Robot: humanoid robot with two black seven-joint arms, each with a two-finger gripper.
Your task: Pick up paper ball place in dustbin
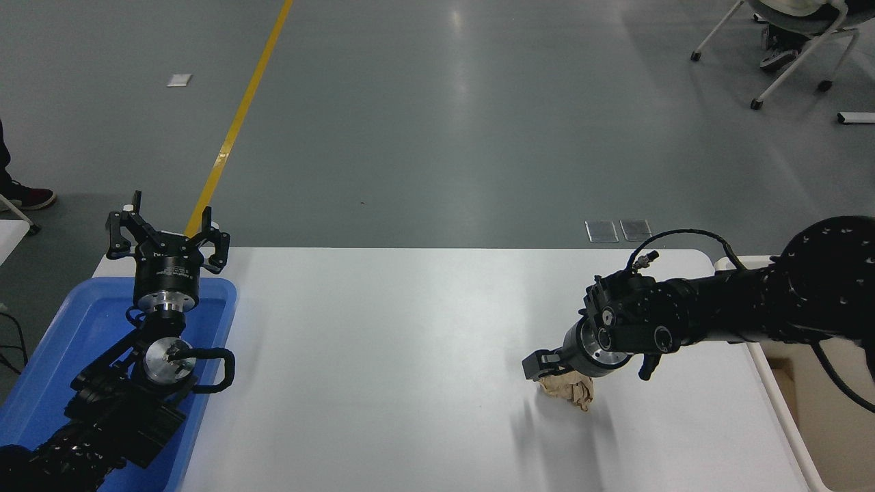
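Observation:
The tan-brown paper ball lies on the white table, right of the middle. My right gripper has come down on top of it from the right. It is open, with one black finger at the ball's left edge, and the gripper covers the ball's upper part. The cream-beige dustbin stands at the table's right end, partly hidden by my right arm. My left gripper is open and parked over the blue tray at the lower left.
A shallow blue tray sits at the table's left end under my left arm. Beyond the table is grey floor with a yellow line. Chair legs stand at the top right, and a shoe shows at the left edge.

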